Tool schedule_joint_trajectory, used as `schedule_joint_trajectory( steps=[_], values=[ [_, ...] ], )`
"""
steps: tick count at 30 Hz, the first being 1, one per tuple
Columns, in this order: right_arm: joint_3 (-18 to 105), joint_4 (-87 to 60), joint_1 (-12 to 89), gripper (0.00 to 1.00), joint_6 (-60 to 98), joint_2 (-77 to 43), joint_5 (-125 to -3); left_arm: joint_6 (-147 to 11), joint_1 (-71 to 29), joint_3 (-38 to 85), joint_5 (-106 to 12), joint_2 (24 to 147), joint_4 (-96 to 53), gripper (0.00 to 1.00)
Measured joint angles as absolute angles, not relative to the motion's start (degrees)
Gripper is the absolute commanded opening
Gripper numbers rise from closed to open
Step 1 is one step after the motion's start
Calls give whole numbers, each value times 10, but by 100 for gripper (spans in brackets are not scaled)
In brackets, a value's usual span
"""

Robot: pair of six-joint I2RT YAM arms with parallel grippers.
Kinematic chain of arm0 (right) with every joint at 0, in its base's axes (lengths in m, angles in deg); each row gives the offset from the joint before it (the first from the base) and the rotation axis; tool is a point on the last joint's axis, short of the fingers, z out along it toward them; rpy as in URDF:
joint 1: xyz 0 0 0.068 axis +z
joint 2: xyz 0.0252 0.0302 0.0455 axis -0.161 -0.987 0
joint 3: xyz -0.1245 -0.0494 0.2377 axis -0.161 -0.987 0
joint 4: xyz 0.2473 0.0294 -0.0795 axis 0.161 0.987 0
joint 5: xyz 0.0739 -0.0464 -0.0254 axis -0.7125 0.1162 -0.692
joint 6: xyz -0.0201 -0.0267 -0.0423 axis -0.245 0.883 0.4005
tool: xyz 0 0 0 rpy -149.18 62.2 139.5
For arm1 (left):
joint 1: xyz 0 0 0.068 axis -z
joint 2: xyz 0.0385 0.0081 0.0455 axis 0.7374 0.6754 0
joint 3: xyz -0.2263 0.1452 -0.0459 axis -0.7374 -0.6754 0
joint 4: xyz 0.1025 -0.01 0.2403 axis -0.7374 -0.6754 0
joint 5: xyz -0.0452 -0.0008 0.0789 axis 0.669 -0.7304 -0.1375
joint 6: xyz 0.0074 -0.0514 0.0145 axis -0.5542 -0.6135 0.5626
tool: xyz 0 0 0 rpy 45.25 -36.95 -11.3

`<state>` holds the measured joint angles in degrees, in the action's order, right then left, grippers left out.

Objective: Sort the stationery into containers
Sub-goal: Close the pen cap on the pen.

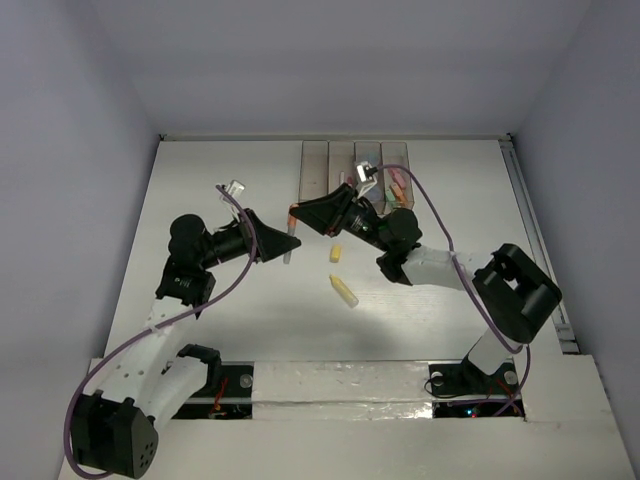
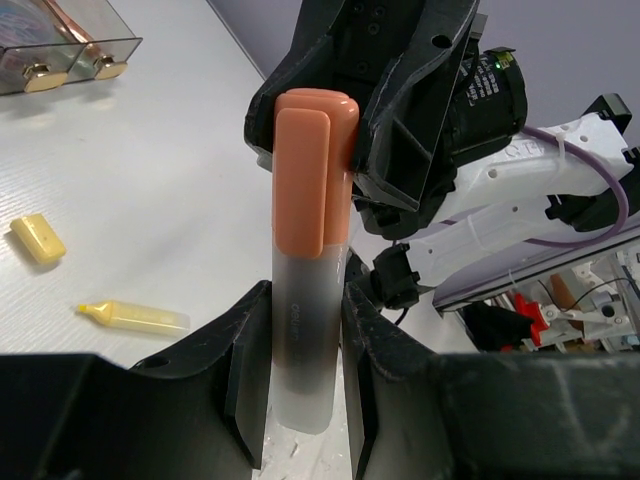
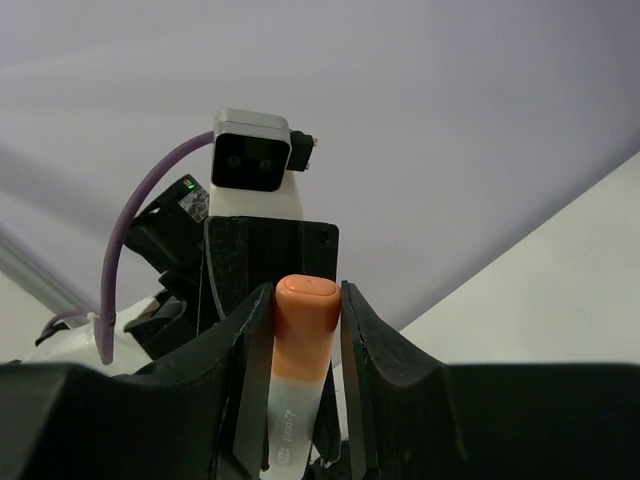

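An orange-capped marker (image 1: 290,232) with a frosted white body hangs above the table between both grippers. My left gripper (image 1: 286,244) is shut on its body; the left wrist view shows the body (image 2: 303,330) pinched between the black fingers (image 2: 245,350). My right gripper (image 1: 299,212) is shut on the orange cap (image 3: 306,315), which also shows in the left wrist view (image 2: 312,165). The containers (image 1: 318,165) stand in a row at the back of the table, with several markers in the right-hand bins.
An uncapped yellow marker (image 1: 344,291) and its yellow cap (image 1: 336,253) lie on the table in front of the grippers; both show in the left wrist view, marker (image 2: 135,317) and cap (image 2: 38,240). The bins' ends (image 2: 60,50) show at top left there.
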<state>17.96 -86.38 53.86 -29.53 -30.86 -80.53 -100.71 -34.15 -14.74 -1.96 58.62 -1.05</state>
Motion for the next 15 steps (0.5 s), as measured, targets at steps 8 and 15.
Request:
schedule_joint_trajectory(
  steps=[8,15],
  values=[
    [164,-832,541,0,-266,-283,-785,-1000,-341,-133,-16,594,-25,0],
    [164,-826,545,0,-260,-273,-775,-1002,-341,-127,-10,594,-24,0]
  ],
)
